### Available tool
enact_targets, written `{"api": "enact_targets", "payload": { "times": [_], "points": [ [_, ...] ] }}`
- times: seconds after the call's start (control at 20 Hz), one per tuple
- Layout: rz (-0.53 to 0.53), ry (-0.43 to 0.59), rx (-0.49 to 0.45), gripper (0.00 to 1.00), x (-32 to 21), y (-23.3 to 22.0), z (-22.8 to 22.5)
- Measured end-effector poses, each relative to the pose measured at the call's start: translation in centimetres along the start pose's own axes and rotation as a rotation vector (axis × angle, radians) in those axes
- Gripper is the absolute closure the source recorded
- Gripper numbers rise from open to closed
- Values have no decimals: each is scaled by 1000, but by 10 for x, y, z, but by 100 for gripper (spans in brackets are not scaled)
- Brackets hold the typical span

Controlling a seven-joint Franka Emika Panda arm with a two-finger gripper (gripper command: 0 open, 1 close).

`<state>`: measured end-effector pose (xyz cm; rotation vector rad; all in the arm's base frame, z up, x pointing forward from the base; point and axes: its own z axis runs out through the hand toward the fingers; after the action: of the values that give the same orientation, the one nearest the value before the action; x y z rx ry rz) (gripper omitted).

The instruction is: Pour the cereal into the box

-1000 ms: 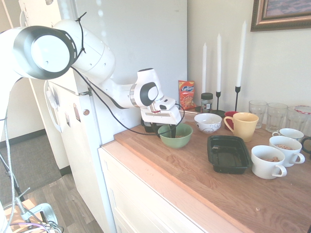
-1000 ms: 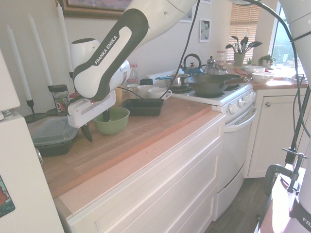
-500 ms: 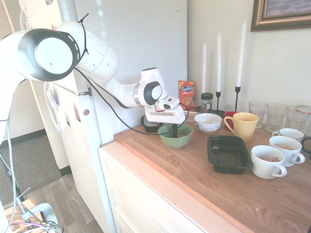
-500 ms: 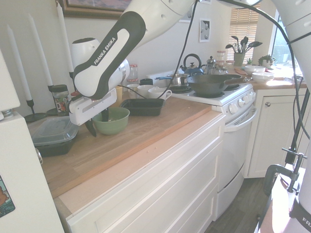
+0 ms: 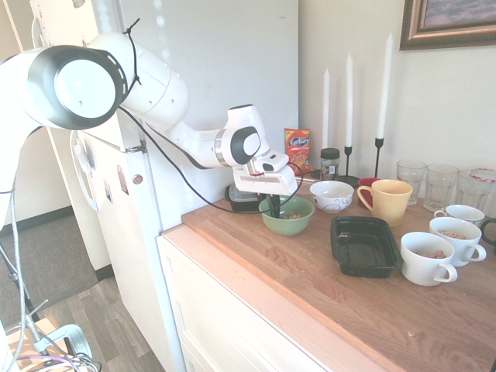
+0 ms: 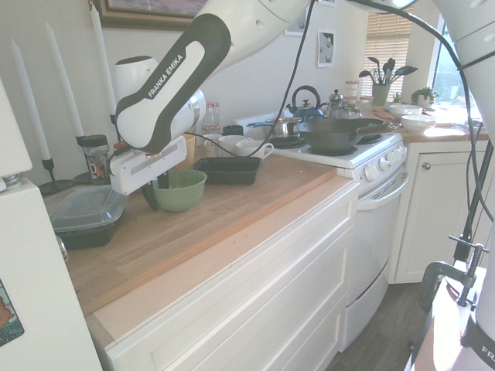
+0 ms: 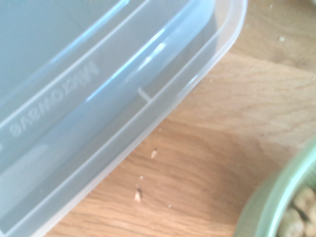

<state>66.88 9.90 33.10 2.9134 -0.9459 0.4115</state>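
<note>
The light tan cereal (image 7: 291, 225) lies in the round light-green plastic-looking bowl (image 5: 285, 228), near the wooden countertop's (image 5: 256, 248) fridge-side end. The white-and-black gripper (image 6: 159, 190) is clamped on the bowl's wall, one finger inside, one outside, probably to allow tipping. The shallow glossy black plastic box (image 5: 363, 270) stands upright beside the bowl, open to receive it.

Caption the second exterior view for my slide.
Franka gripper closing on the rim of a green bowl, black tray behind.
</note>
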Motion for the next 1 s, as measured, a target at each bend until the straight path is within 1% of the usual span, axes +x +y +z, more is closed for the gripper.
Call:
{"api": "enact_targets", "payload": {
  "times": [0.2,0.5,0.6,0.7,0.85,1.0],
  "points": [
    [17,5,15,100,6,0,-18],
    [51,-16,38,100,11,-2,-31],
    [65,-19,65,100,21,1,-49],
    [73,-36,112,100,33,8,-76],
    [96,-85,171,100,55,31,-117],
    [139,-148,214,100,77,56,-135]
  ]
}}
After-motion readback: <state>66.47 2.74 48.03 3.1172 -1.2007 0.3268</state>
